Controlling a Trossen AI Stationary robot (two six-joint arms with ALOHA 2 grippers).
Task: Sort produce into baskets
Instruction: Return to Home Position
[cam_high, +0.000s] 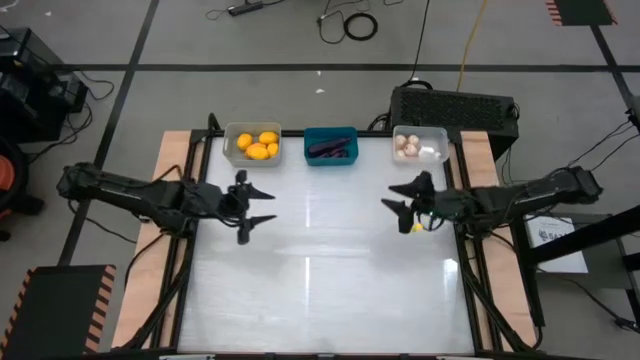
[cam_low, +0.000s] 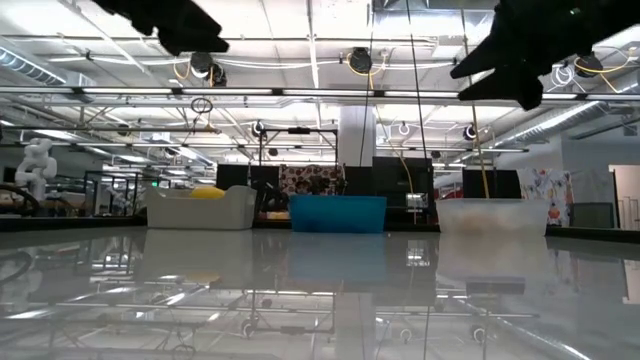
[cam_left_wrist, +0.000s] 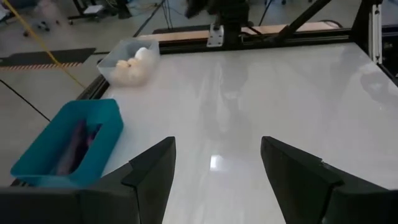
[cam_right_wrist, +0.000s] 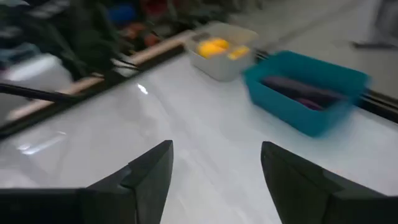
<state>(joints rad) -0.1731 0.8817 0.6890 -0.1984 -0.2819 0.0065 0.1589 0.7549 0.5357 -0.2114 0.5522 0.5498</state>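
Three baskets stand in a row along the table's far edge. The grey basket (cam_high: 252, 143) holds yellow-orange fruits (cam_right_wrist: 214, 46). The teal basket (cam_high: 331, 146) holds dark purple pieces (cam_right_wrist: 298, 92), and the translucent white basket (cam_high: 420, 145) holds pale bulbs (cam_left_wrist: 129, 65). My left gripper (cam_high: 270, 205) hangs open above the table's left middle, pointing toward the right edge, with nothing between its fingers (cam_left_wrist: 152, 171). My right gripper (cam_high: 390, 198) hangs open above the right middle, pointing toward the left edge, also holding nothing. Both are well above the tabletop in the low view.
The white tabletop (cam_high: 320, 280) spreads between and in front of the arms. A black box (cam_high: 455, 108) sits beyond the far right corner. A small yellow patch (cam_high: 416, 226) shows beside my right wrist; what it is I cannot tell.
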